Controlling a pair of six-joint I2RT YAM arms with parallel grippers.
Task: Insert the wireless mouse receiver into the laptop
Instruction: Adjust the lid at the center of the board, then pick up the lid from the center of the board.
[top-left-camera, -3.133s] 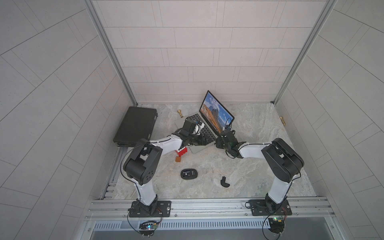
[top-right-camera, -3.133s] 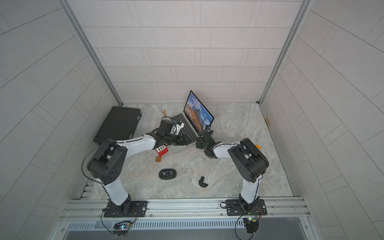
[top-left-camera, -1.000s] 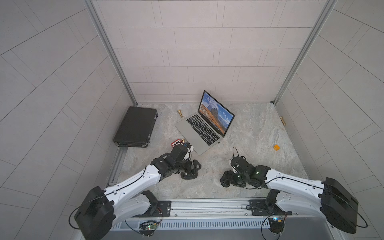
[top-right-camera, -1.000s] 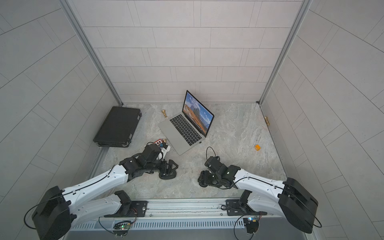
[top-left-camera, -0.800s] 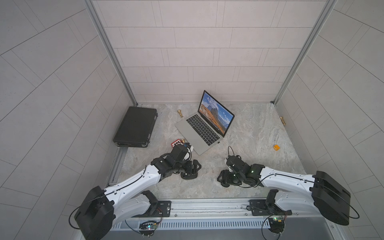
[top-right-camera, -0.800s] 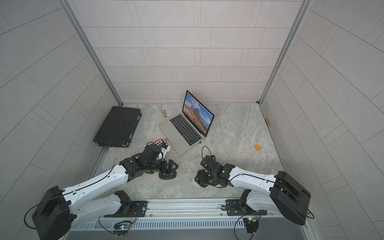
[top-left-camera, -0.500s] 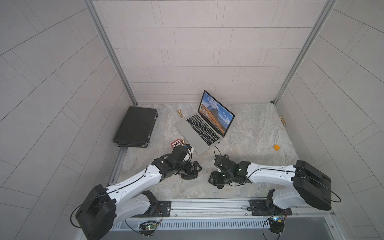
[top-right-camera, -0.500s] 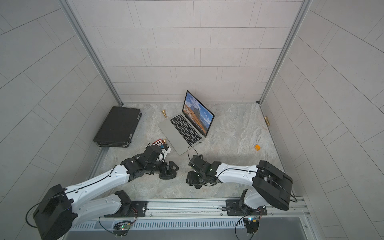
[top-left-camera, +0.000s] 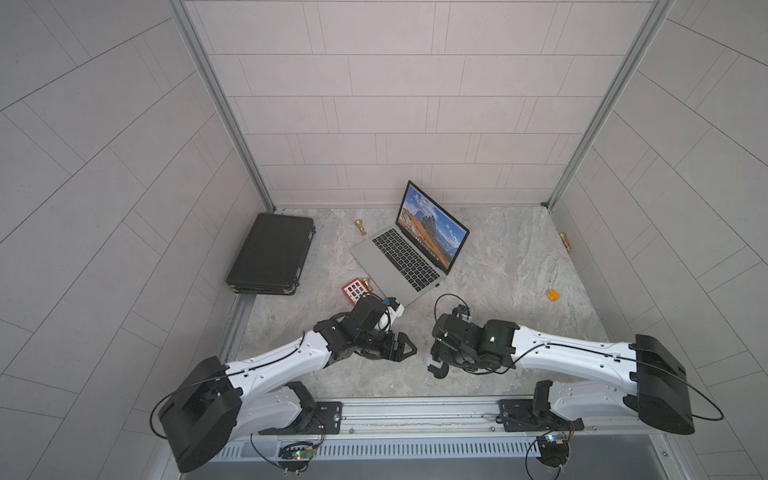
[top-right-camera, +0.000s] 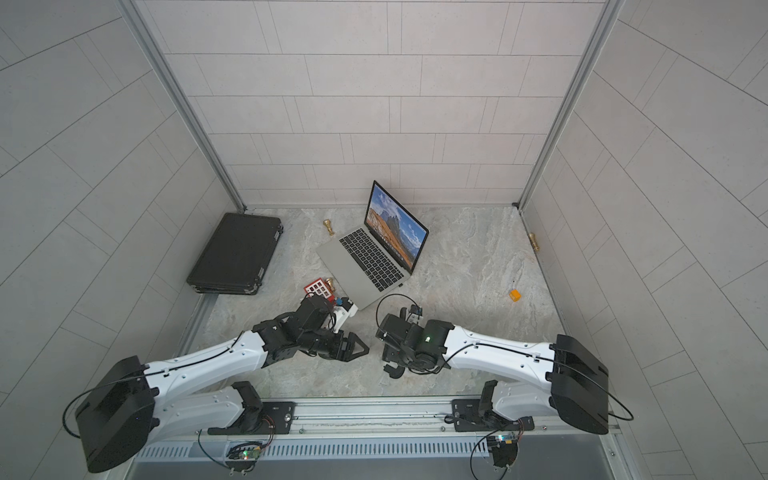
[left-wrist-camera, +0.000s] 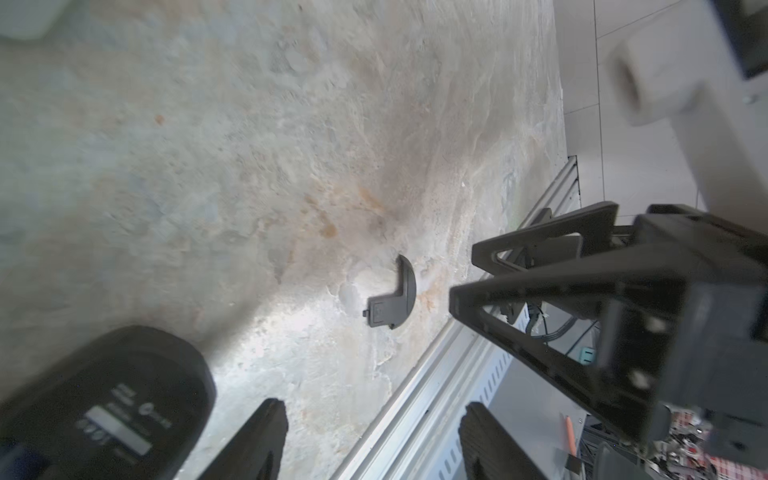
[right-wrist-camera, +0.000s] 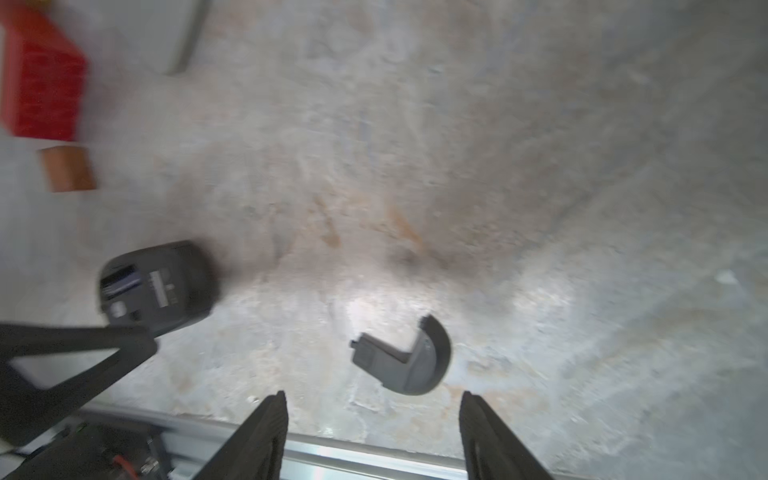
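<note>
One slim silver-grey laptop (top-left-camera: 386, 266) (top-right-camera: 353, 259) stands open toward the counter's back edge, its long axis diagonal and its screen facing the front-left corner. The receiver is too small to tell: a dark nub (top-left-camera: 437, 285) on the laptop's right side may be it. Near the front edge, the left pincer (left-wrist-camera: 371, 415) is released beside one oval mouse (right-wrist-camera: 158, 286) lying underside-up. The right pincer (right-wrist-camera: 372, 401) is released by one curved cover (right-wrist-camera: 405, 365).

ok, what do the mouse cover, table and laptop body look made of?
Cover: black plastic, matte; moulded tab and clip. Table: stone-look, veined grey-beige, slight sheen; could be laminate. Laptop: matte silver, likely aluminium, possibly painted plastic.
</note>
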